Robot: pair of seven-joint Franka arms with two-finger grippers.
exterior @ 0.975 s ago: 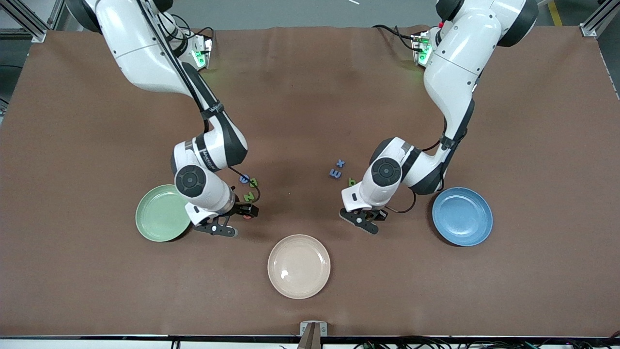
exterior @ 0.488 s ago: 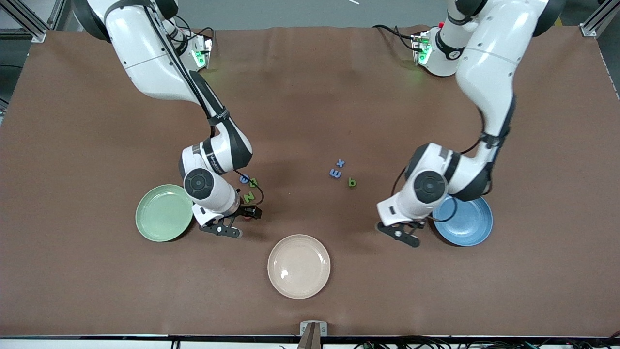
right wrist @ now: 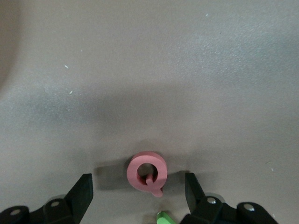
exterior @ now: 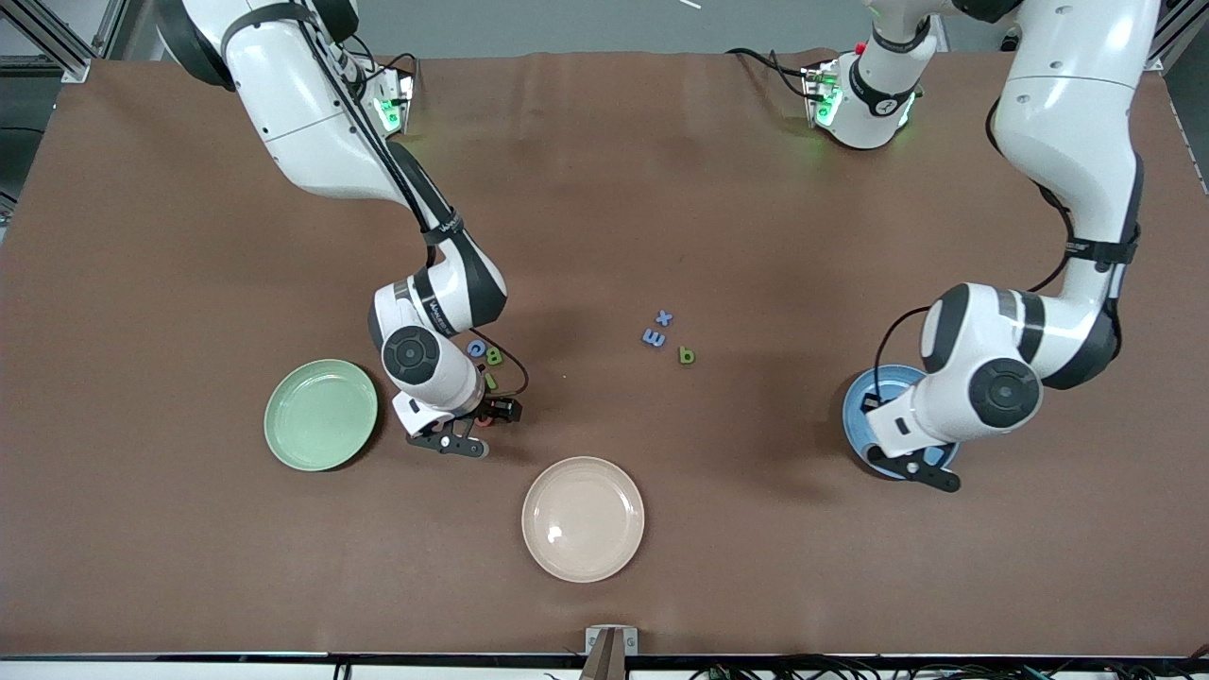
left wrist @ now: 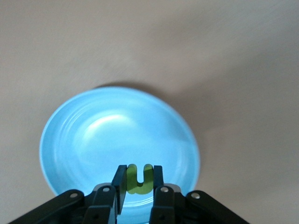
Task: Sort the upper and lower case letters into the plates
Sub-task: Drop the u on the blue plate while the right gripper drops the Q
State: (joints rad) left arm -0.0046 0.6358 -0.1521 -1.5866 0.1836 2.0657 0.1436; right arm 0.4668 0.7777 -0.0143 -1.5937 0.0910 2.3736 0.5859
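Observation:
My left gripper point(left wrist: 139, 171) is shut on a green letter u point(left wrist: 140, 179) and holds it over the blue plate point(left wrist: 93, 140), near the rim; in the front view it point(exterior: 911, 465) covers part of that plate point(exterior: 861, 416). My right gripper point(right wrist: 139, 184) is open and low over the table, its fingers either side of the pinkish red Q point(right wrist: 147, 172), not touching it. In the front view this gripper point(exterior: 472, 430) is beside the light green plate point(exterior: 320, 414), which holds nothing. A blue x point(exterior: 664, 318), a blue E point(exterior: 653, 337) and a green letter point(exterior: 687, 355) lie mid-table.
A blue letter point(exterior: 477, 348) and two green letters point(exterior: 493, 356) lie close under the right arm's wrist, partly hidden. A green letter tip point(right wrist: 164, 218) shows by the right fingers. A cream-beige plate point(exterior: 583, 518) sits nearer the front camera, between the arms.
My left arm has swung from beside the mid-table letters toward its end of the table and is over the blue plate. My right gripper has shifted slightly toward the table's middle, over the Q.

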